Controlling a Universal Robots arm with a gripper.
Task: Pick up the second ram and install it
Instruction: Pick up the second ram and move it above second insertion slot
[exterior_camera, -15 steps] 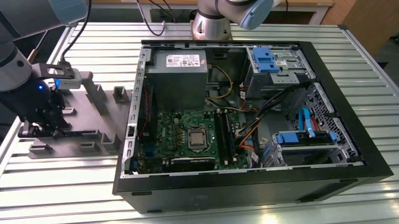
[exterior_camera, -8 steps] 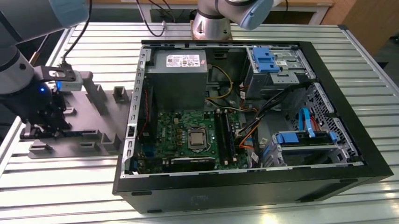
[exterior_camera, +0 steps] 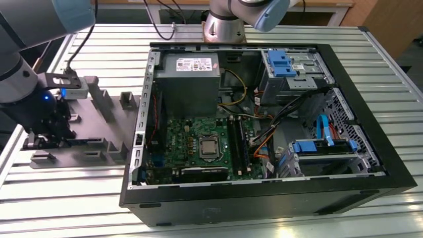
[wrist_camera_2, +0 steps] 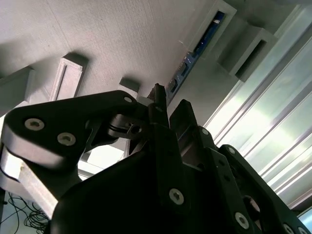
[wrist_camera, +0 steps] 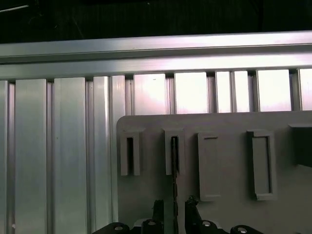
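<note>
**Second ram (wrist_camera: 174, 156), thin flat dark memory stick: straddled, not yet clamped**

Exterior view, left of frame: the grey and light-blue robot arm (exterior_camera: 17, 59) bends down over a flat gray plastic holder tray (exterior_camera: 92, 124) with raised slot blocks. The black two-finger gripper (exterior_camera: 49, 136) sits low at the tray's left part. The tray lies on a ribbed aluminium table (exterior_camera: 66, 208).

Centre to right of frame: an open black computer case (exterior_camera: 264, 198) lies on its side with a green motherboard (exterior_camera: 191, 144) inside. Long black memory slots (exterior_camera: 236, 144) run just right of the square metal processor socket (exterior_camera: 209, 147). Whether a slot is filled, cannot tell.

First wrist view, lower centre: the second ram stands on edge, seen as a thin dark line. It sits in the second slot block from the frame's left on the holder tray (wrist_camera: 229, 165) and runs down between the two fingertips (wrist_camera: 159, 207) of the gripper (wrist_camera: 174, 204).

Second wrist view, upper right: the stick's bluish edge (wrist_camera_2: 195, 53) lies in a long slot. Its near end reaches the gripper (wrist_camera_2: 170, 97) at frame centre.

Fingers are partly open. A strip of gray tray shows on each side of the stick, so nothing appears to be held.

Judgement, step in hand is the grasp. The stick looks roughly centred between the pads, which is good. Close squarely on the flat faces, not the edge. Keep the fingers parallel to the slot and clear of the block walls. A skewed pinch could cock the stick in its slot.
</note>
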